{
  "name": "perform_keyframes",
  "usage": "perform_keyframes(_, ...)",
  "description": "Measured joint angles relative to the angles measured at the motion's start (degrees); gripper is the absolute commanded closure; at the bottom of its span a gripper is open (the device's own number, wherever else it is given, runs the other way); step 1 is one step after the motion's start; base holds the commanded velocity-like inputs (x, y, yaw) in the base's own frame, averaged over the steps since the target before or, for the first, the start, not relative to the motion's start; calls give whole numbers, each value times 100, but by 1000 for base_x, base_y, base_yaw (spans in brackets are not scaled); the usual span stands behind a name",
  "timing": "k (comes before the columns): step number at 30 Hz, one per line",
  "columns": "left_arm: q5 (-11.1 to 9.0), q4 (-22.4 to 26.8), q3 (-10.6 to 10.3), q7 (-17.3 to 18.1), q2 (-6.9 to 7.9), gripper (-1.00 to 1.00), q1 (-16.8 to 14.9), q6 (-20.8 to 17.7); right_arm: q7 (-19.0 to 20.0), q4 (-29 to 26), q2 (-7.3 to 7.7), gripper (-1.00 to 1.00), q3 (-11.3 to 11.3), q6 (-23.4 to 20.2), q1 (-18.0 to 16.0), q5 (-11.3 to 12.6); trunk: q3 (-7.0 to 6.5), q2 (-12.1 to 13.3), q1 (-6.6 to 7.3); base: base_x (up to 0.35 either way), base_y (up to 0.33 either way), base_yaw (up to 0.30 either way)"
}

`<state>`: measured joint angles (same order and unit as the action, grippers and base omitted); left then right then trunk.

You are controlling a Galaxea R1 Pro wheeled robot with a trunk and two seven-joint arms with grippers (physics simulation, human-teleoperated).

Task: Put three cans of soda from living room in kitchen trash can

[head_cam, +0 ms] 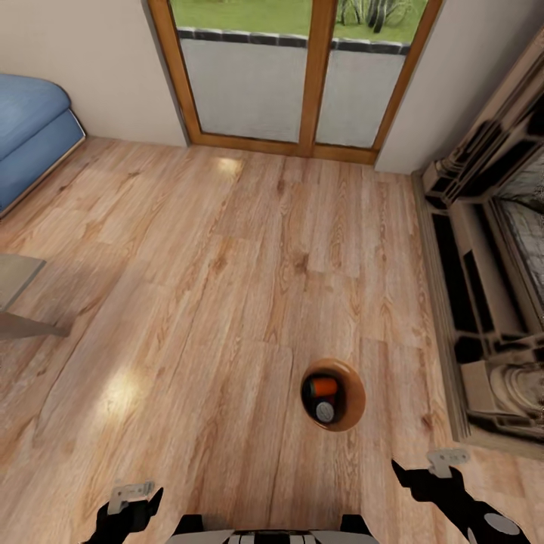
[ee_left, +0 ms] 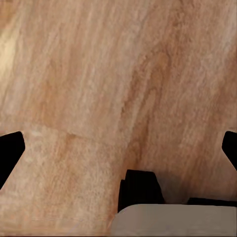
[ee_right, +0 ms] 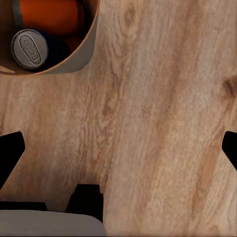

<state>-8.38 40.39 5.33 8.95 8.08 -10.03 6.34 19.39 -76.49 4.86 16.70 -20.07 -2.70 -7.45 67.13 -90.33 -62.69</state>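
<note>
Trash can on the wood floor, cans partly visible inside.

The tash can [head_cam: 333, 394] stands on the plank floor [head_cam: 227, 287], ahead of the right gripper [head_cam: 423, 477]. Inside, an orange can [head_cam: 326, 387] lies on its side and a silver-topped can [ee_right: 29, 48] stands upright; its body is shadowed, and a third cannot be made out. Both grippers, including the left gripper [head_cam: 136, 502], are spread wide and empty.

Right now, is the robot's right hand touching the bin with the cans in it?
Apart. In the head view, bare wood floor lies between the right gripper and the copper-brown bin; its fingers are open and hold nothing.
</note>
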Motion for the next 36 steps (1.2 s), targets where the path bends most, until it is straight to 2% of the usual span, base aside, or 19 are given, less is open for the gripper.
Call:
perform_keyframes(1, -4, -298, 1, 3, 0, -100, 1, 181, -2, 234, 15, -100, 6, 235, 18, 7, -27, 40, 22, 0, 0, 0)
perform_keyframes(4, -15, -716, 2, 34, 1, -100, 1, 356, 1, 608, 31, -100, 12, 559, 34, 16, -108, 160, 88, 0, 0, 0)
perform_keyframes(5, -9, -1004, 2, 104, -2, -100, 2, 449, -2, 948, 42, -100, 17, 799, 43, 16, -134, 201, 110, 0, 0, 0)
perform_keyframes(10, -8, -1478, 3, 171, -2, -100, -3, 540, -4, 1396, 62, -100, 23, 1136, 48, 22, -270, 401, 220, 0, 0, 0)
perform_keyframes(14, 12, -1924, -2, 194, 28, -100, -11, 764, -5, 1743, 69, -100, 25, 1291, 50, 18, -378, 562, 307, 0, 0, 0)
perform_keyframes(24, 27, -2117, -32, 202, 43, -100, -9, 900, -17, 2170, 80, -100, 27, 1475, 51, 20, -650, 963, 527, 0, 0, 0)
perform_keyframes(30, 29, -2137, -34, 197, 44, -100, -8, 927, -28, 2536, 186, -100, 33, 1659, 51, 27, -813, 1203, 659, 0, 0, 0)
perform_keyframes(31, 29, -2187, -30, 195, 50, -100, -8, 969, -30, 2646, 229, -100, 34, 1700, 51, 29, -840, 1243, 681, 0, 0, 0)
perform_keyframes(36, 27, -2456, -21, 195, 52, -100, -8, 1229, -31, 2827, 253, -100, 30, 1728, 51, 33, -976, 1444, 791, 0, 0, 0)
